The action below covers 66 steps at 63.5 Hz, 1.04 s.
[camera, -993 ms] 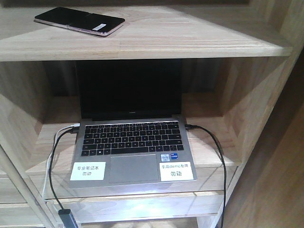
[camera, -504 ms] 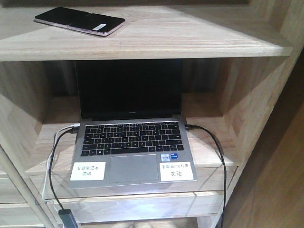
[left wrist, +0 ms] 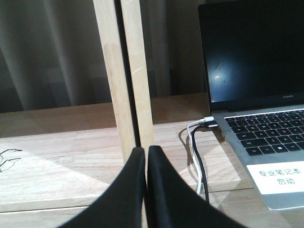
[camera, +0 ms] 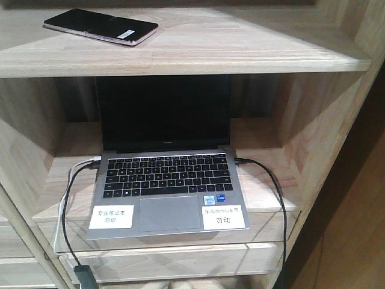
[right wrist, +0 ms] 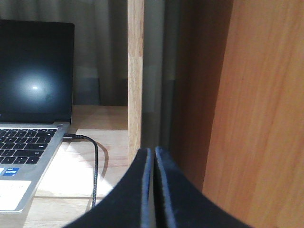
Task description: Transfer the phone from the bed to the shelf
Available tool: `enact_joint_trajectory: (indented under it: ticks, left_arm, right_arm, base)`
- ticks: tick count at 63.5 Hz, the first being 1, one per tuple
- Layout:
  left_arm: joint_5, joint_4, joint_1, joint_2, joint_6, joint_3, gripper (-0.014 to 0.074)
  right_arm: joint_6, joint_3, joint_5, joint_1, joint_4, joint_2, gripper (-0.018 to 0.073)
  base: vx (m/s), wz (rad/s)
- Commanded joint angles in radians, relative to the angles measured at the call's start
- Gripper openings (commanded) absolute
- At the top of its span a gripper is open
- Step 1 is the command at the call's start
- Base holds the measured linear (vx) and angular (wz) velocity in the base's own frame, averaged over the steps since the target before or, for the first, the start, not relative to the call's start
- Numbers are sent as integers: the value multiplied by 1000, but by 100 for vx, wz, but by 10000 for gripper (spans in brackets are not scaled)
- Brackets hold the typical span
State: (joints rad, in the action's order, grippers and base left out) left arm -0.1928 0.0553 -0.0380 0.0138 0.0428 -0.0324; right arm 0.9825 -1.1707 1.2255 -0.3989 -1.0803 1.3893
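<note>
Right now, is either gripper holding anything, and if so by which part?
Nothing is held. The left gripper and right gripper are both shut on nothing, and the phone lies on the shelf.

Only the fingers of each arm showed. The left gripper [left wrist: 146,154] had two matte black fingers [left wrist: 127,190], broad at the base and curving inward to narrow, rounded tips, with smooth unmarked outer faces. The right gripper [right wrist: 153,154] matched in shape and colour; along the inner edge of its fingers [right wrist: 171,194] ran a thin bluish-grey pad strip, slightly scuffed.
</note>
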Motion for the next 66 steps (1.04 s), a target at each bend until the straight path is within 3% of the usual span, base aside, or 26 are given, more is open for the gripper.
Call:
enact_joint_trajectory:
  ticks: [1,66]
  left_arm:
    - [71,-5,0,11,-4,26,1]
    - [71,-5,0,11,-4,26,1]
  right_arm:
    - [8,-26,64,0,-87,-35,-1]
    - [8,-26,64,0,-87,-35,-1]
  base:
    - [0,0]
    - [0,0]
